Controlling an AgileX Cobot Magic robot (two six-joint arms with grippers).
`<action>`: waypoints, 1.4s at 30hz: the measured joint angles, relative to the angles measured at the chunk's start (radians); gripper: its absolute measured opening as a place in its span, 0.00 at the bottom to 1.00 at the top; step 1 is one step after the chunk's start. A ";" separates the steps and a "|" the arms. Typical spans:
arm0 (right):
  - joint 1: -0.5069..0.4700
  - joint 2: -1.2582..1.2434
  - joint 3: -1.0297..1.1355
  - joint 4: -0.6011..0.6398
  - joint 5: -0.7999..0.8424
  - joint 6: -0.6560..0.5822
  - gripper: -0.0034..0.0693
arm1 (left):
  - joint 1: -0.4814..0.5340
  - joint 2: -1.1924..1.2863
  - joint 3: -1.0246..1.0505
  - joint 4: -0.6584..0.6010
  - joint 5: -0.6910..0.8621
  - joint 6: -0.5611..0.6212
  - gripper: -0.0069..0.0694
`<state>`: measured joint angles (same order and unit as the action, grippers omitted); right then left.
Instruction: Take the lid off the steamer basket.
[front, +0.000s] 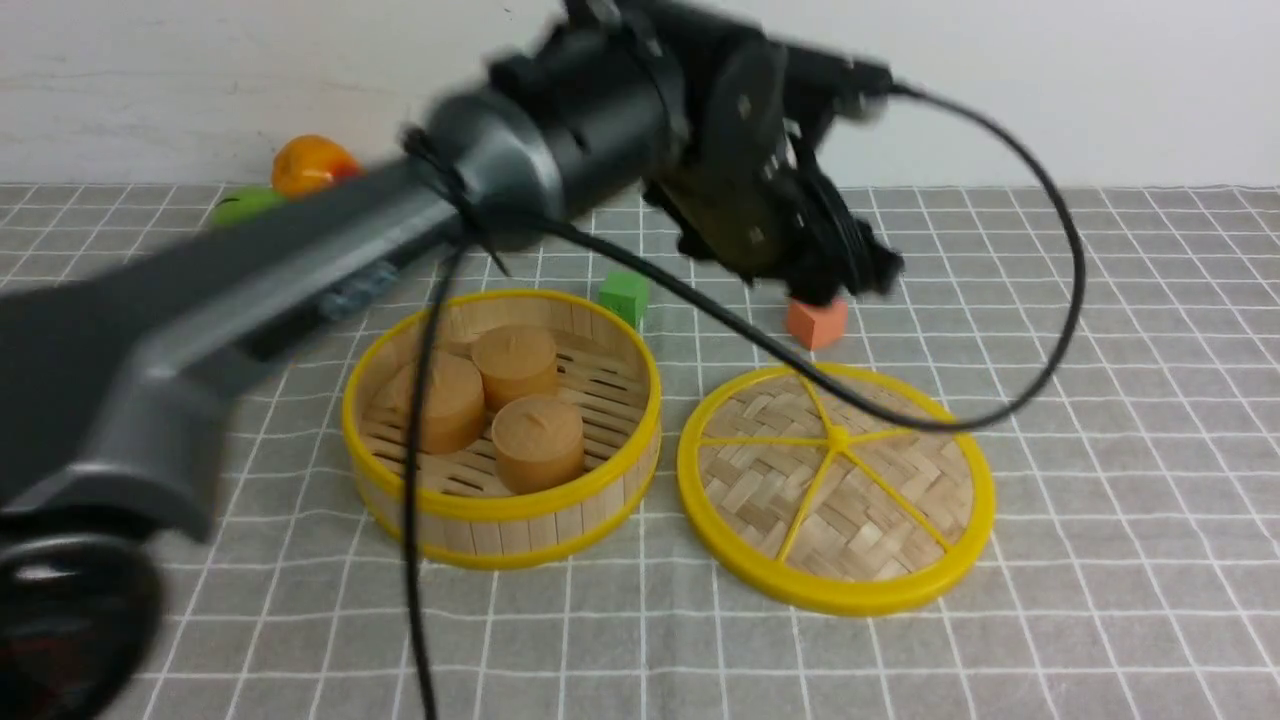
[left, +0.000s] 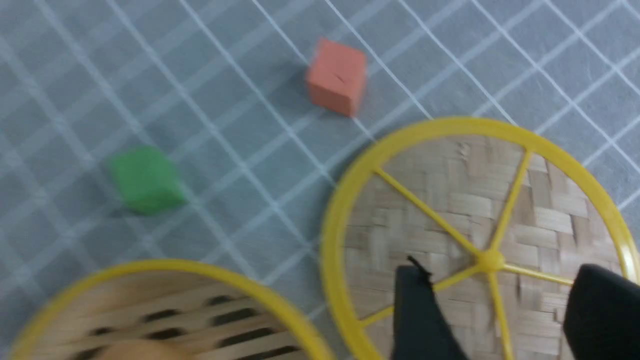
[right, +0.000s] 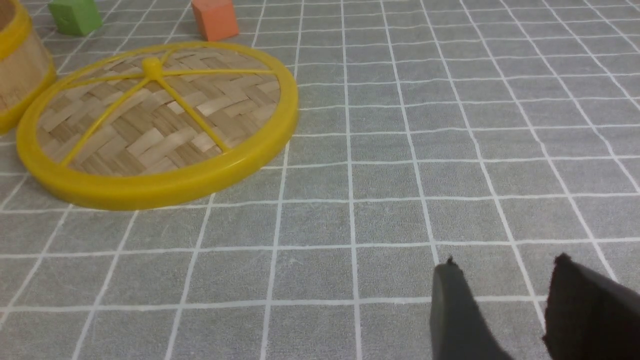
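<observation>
The lid (front: 760, 490), a woven bamboo disc with 1 yellow rim and 5 yellow spokes, lies flat beside the steamer basket (front: 505, 540), a round, pale slat-walled tray with 2 yellow bands, upright and uncovered.

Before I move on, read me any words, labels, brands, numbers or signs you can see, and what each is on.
None: no readable text in any view.
Lid, steamer basket: no lettering shows.
Green block, orange block: no marks show.
Left arm: blurred; no lettering can be made out.
</observation>
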<state>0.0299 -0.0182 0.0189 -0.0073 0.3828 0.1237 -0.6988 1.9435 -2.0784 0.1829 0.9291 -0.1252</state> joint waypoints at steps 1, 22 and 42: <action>0.000 0.000 0.000 0.000 0.000 0.000 0.38 | 0.000 -0.063 0.000 0.045 0.021 -0.006 0.46; 0.000 0.000 0.000 0.000 0.000 0.000 0.38 | 0.090 -1.656 1.287 0.302 -0.134 -0.726 0.07; 0.000 0.000 0.000 0.001 0.001 0.000 0.38 | 0.090 -1.958 1.682 0.178 -0.141 -0.794 0.07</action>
<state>0.0299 -0.0182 0.0189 -0.0064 0.3836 0.1237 -0.6092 -0.0141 -0.3966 0.3612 0.7877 -0.9196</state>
